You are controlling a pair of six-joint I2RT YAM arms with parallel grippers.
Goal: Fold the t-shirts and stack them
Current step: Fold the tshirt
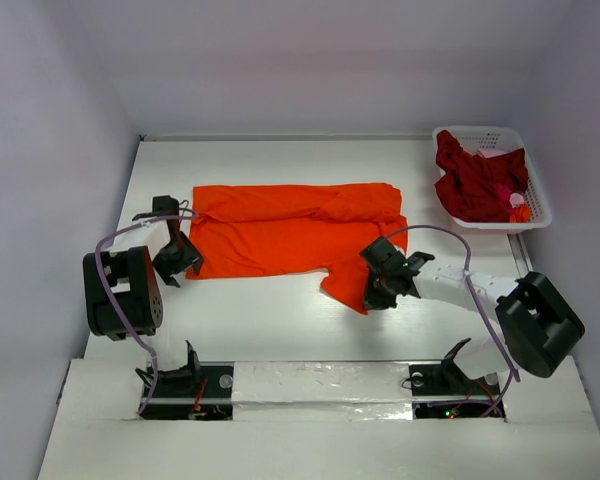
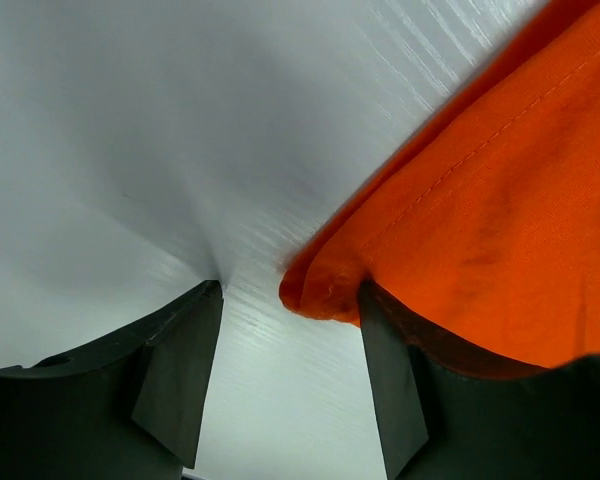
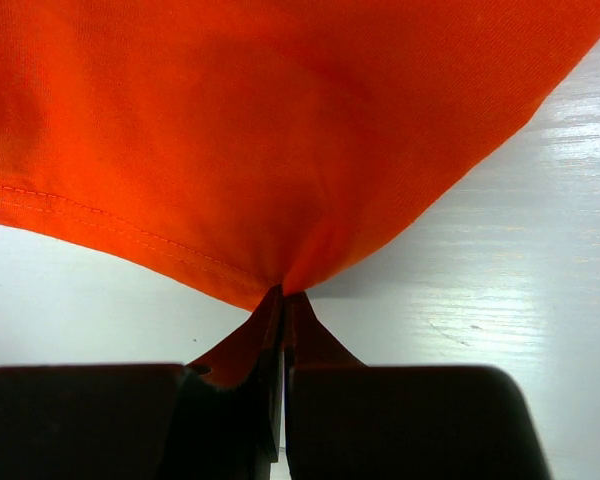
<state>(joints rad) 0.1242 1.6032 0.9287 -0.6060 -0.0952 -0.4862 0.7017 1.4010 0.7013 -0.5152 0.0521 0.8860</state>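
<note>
Right gripper [image 3: 282,300] fingers pinched together on orange t-shirt [image 1: 295,235] hem, tips buried in cloth. Left gripper [image 2: 290,292] fingers apart at shirt's left corner, 1 over the fabric. Shirt half-folded on table [image 1: 280,320]. Crimson t-shirts [image 1: 470,180] heaped in basket [image 1: 536,196], number indistinct.

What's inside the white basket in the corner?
Crumpled dark red t-shirts fill the white basket, with small pink and orange bits peeking out beside them. Whatever lies underneath the pile is covered.
</note>
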